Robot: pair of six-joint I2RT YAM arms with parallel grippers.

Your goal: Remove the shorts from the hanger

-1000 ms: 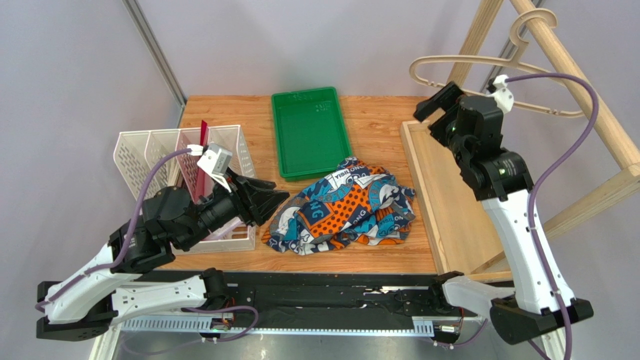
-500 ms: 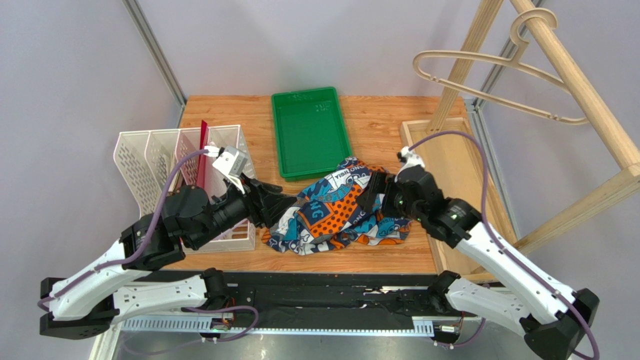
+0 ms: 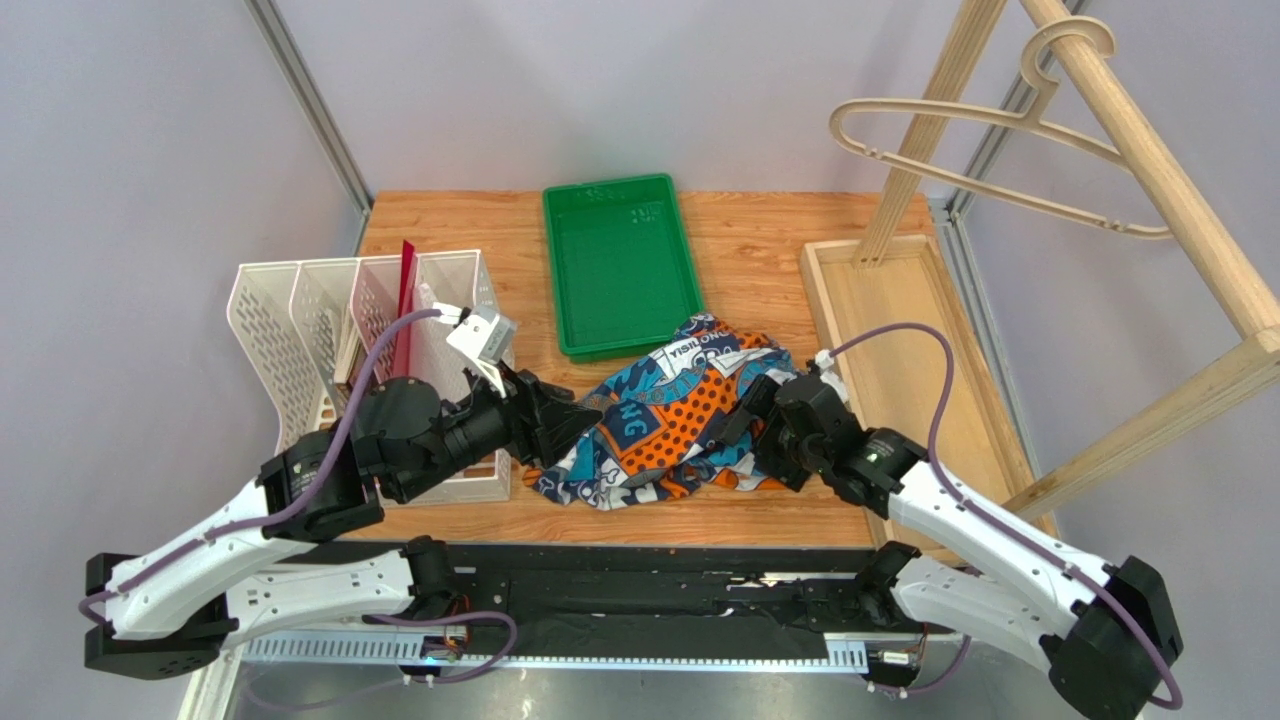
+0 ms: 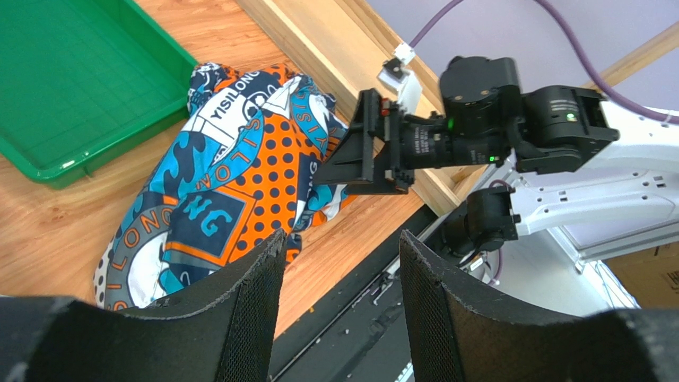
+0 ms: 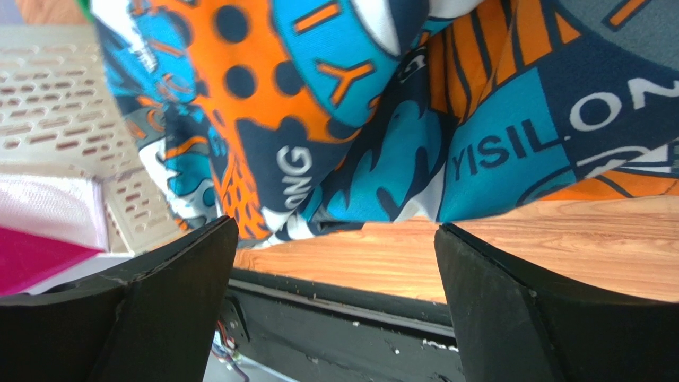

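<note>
The patterned shorts [image 3: 676,413] lie crumpled on the table just in front of the green tray; they also show in the left wrist view [image 4: 231,175] and the right wrist view [image 5: 414,119]. The light-wood hanger [image 3: 992,165] hangs bare on the slanted rack beam at the upper right. My left gripper [image 3: 564,420] is open and empty at the shorts' left edge [image 4: 339,263]. My right gripper [image 3: 747,428] is open and empty, low at the shorts' right edge [image 5: 335,263].
A green tray [image 3: 624,270] lies at the back middle. A white mesh organiser [image 3: 323,323] with a red card stands at the left. A shallow wooden tray [image 3: 902,345] and the thick rack beams [image 3: 1172,195] are at the right.
My right arm has swung down from the hanger to the table and now sits at the shorts' right edge. My left gripper has crept right toward the shorts.
</note>
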